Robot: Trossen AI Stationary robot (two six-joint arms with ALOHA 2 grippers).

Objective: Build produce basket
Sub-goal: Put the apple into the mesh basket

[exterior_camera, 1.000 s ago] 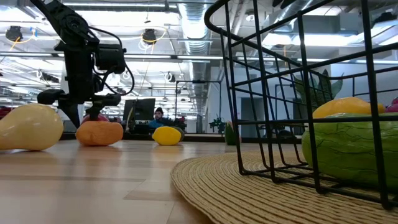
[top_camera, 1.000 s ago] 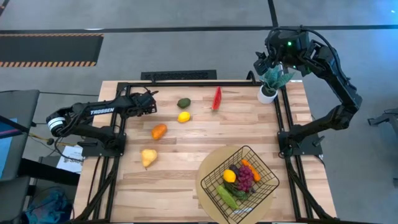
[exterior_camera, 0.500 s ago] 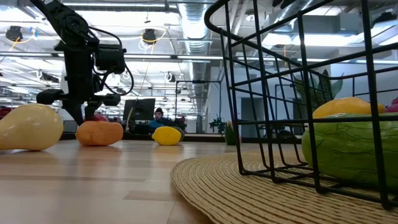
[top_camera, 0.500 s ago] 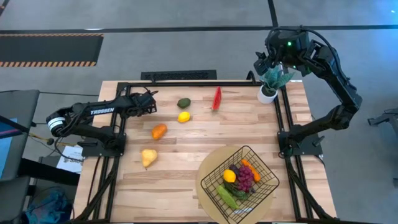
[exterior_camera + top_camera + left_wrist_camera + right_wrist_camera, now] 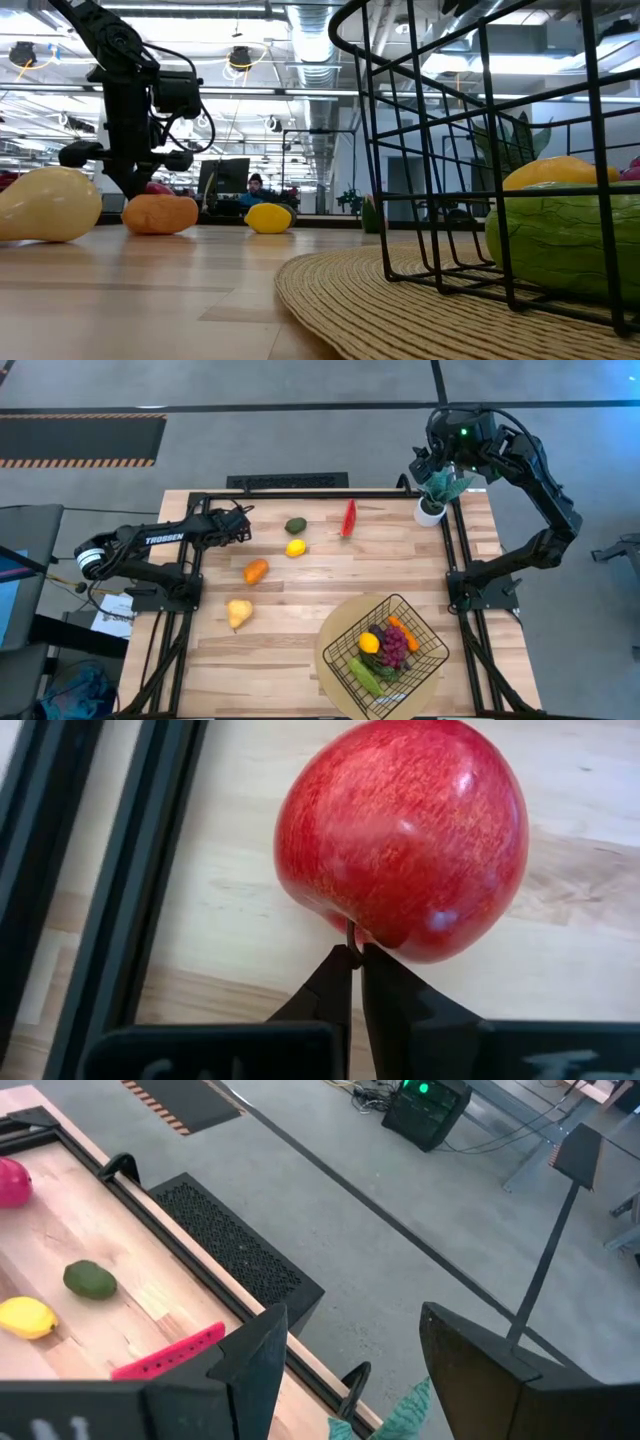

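Since a second ago, the left gripper (image 5: pixel 356 952) has been closed on the red apple's (image 5: pixel 404 832) stem beside the table's left rail (image 5: pixel 130 885). Open boards are left toward the basket (image 5: pixel 387 649); the right gripper (image 5: pixel 350 1345) is held part open, empty, at the far right corner.

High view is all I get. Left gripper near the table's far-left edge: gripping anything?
Observer: Yes. The left wrist view shows the left gripper shut on the stem of the red apple.
Operator: Apple lifted?
Observer: No. In the low view it shows low behind the orange, near the tabletop.
Operator: Right gripper?
Observer: The right gripper is open and empty, above the potted plant.
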